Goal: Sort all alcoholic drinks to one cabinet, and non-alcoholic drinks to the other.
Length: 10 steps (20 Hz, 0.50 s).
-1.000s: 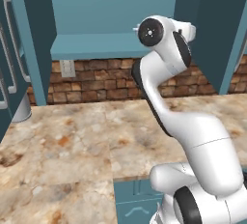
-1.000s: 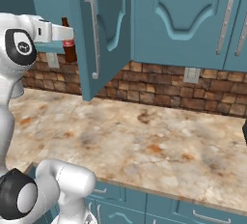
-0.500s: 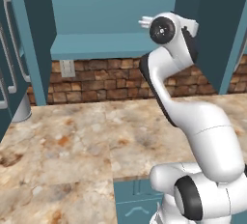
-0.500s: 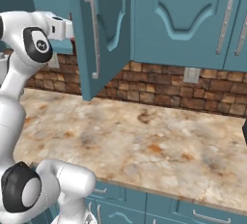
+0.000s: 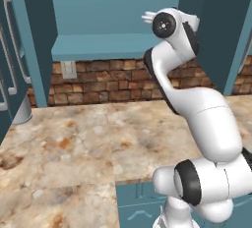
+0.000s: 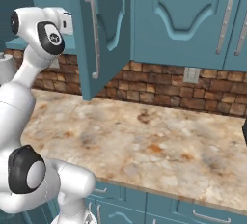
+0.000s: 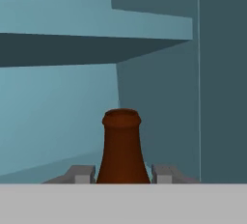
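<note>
hand view shows our fingers [image 7: 123,175] clamped on the dark brown bottle [image 7: 121,146] in front of the open cabinet [image 5: 123,11], not yet over its shelf [image 5: 113,50]; we should move it in upright, settle the base flat, then release

Kitchen fixtures, as I see them from the base cameras.
Teal wall cabinets [image 6: 193,20], two doors [image 6: 99,35] open; brick backsplash [image 6: 164,90]; mottled stone counter [image 5: 74,148]; wall outlet [image 5: 68,69].

My views are evenly, softly lit and rendered clean, without glare or blur; the shelf [image 7: 96,49] underside is shaded, and shadows stay faint.
</note>
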### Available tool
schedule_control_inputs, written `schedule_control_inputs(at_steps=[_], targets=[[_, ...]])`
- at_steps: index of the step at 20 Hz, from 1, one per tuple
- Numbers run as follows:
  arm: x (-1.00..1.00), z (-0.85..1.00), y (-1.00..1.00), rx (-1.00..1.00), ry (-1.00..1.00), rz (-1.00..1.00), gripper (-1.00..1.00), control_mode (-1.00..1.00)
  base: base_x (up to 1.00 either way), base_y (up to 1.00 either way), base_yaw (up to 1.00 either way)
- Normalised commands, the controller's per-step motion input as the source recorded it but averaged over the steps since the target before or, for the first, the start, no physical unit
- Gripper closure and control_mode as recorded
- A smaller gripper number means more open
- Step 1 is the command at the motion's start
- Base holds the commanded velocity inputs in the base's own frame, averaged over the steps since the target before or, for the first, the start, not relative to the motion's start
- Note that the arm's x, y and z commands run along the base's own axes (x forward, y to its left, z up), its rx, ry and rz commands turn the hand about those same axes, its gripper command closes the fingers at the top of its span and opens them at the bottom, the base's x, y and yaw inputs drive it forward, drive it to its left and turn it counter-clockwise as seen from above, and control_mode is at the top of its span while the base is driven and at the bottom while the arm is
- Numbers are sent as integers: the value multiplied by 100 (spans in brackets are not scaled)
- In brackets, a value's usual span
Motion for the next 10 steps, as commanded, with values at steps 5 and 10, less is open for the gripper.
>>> schedule_control_inputs(at_steps=[5, 10], targets=[[47, 0, -24, 0, 0, -6, 100, -100, 0, 0, 0], [41, 0, -19, 0, 0, -7, 100, -100, 0, 0, 0]])
